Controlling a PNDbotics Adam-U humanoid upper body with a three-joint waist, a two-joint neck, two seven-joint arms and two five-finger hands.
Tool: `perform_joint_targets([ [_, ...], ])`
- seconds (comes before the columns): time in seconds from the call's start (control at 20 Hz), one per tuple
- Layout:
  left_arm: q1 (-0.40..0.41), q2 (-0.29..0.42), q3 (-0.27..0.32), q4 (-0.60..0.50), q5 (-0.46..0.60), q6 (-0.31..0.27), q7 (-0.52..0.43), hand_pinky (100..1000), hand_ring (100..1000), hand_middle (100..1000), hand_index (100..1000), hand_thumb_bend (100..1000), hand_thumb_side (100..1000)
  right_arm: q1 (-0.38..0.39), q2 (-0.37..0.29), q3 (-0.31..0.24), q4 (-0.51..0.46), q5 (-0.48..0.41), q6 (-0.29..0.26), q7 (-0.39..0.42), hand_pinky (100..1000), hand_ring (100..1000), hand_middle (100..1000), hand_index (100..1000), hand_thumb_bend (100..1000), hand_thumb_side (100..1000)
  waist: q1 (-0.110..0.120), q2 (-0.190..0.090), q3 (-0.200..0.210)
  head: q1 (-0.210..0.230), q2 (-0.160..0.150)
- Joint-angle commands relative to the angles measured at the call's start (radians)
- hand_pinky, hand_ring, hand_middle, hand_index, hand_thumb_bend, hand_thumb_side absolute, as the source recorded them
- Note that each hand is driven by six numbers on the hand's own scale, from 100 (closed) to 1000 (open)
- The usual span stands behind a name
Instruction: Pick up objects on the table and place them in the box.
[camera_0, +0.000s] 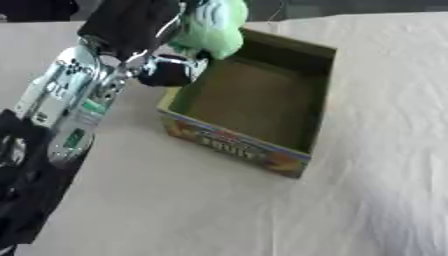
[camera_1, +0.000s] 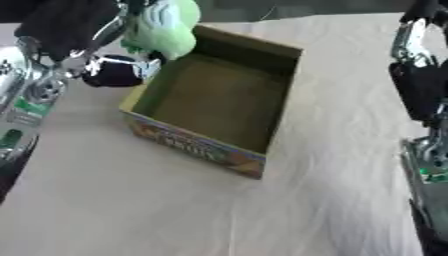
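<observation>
Bare cloth (camera_0: 219, 210) below box (camera_0: 306, 155); left hand (camera_0: 166, 67) with green object (camera_0: 214, 27) over rim.

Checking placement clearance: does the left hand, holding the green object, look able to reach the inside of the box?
Probably yes. The left hand holds the green object at the box's far left corner, and the box is open and empty.

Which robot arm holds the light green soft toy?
The left arm: its hand grips the light green toy over the cardboard box; the right arm is apart.
</observation>
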Motion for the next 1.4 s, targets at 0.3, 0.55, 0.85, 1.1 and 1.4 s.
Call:
perform_joint_targets([
  [0.3,-0.068,-0.064,0.023,0.194,-0.045,-0.076,0.043,768,737,608,700,100,346,-0.016,0.002,0.006,-0.014,-0.006,-0.002,0.013,705,762,693,827,100,513,-0.005,-0.002,-0.021,0.007,-0.034],
  [0.55,-0.126,-0.084,0.037,0.252,-0.093,-0.094,0.068,771,747,614,710,100,370,-0.028,0.010,0.016,-0.014,-0.010,-0.003,0.026,706,763,692,827,100,513,-0.001,0.015,-0.050,0.022,-0.048],
  [0.85,-0.167,-0.105,0.052,0.335,-0.135,-0.134,-0.028,787,778,645,725,100,385,-0.048,0.016,0.021,-0.014,-0.016,-0.008,0.031,706,763,691,827,100,512,0.005,0.032,-0.092,0.048,-0.065],
  [1.1,-0.171,-0.113,0.068,0.392,-0.150,-0.167,-0.102,824,818,704,774,100,428,-0.054,0.020,0.022,-0.014,-0.017,-0.009,0.033,708,764,691,827,100,510,0.010,0.040,-0.106,0.052,-0.073],
  [1.4,-0.161,-0.111,0.072,0.403,-0.153,-0.187,-0.146,845,840,733,860,100,531,-0.047,0.023,0.020,-0.014,-0.013,-0.003,0.031,710,765,689,827,100,507,0.013,0.042,-0.105,0.049,-0.070],
])
